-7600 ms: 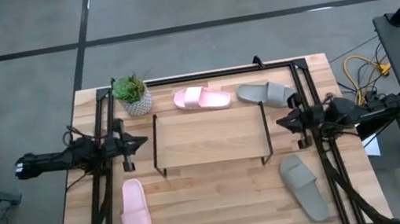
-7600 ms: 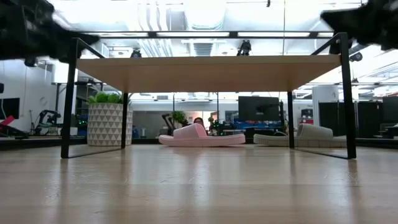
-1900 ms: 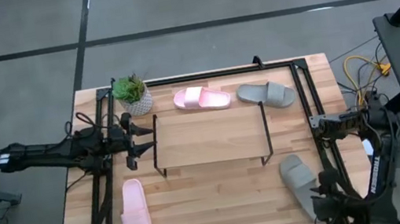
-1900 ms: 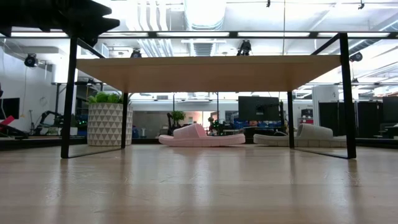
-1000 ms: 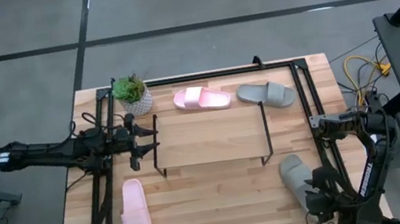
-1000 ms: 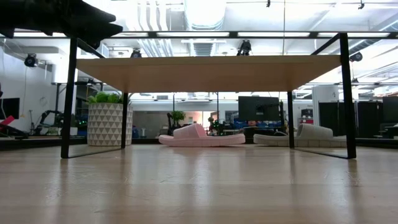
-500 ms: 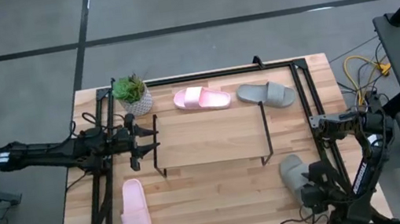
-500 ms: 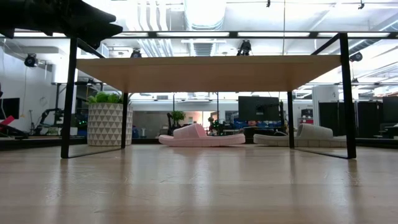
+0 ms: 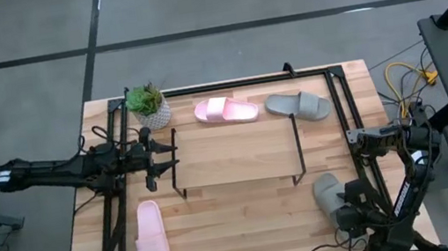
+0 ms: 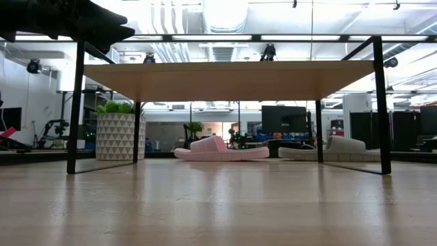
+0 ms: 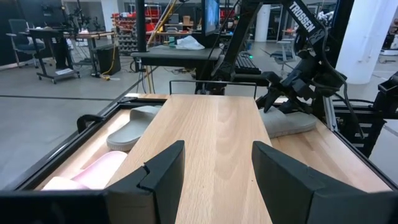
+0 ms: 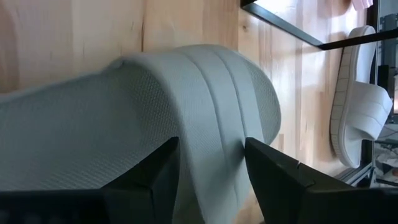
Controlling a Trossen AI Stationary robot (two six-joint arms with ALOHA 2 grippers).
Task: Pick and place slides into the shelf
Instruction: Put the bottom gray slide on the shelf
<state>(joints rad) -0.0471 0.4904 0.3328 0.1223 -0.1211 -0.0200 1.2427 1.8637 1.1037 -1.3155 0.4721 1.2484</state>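
**Inspector:** Wooden table [image 9: 247,220], viewed from overhead, bordered by a larger black frame [image 9: 323,71]. State the position of the shelf.

**Recorder:** The shelf [image 9: 233,153] stands at mid-table, black rod legs, light board on top. Nothing lies on the board or under it.

**Inspector:** Slides?

**Recorder:** Four, none on the shelf. A pink slide [image 9: 225,110] and a grey slide [image 9: 298,105] lie side by side behind the shelf, close together. A second pink slide [image 9: 151,239] lies at the front left of the table. A second grey slide [image 9: 331,196] lies at the front right, partly covered by the right arm.

**Inspector:** Right gripper?

**Recorder:** The right gripper [image 12: 208,177] is down at the front grey slide. Its fingers [image 12: 146,183] stand apart at the wide strap. Whether they press the strap cannot be told.

**Inspector:** Left gripper?

**Recorder:** The left gripper [image 9: 158,158] waits just beside the shelf's left end, raised higher than the board. Fingers apart, nothing between them.

**Inspector:** Other items?

**Recorder:** A potted plant [image 9: 148,105] at the back left corner.
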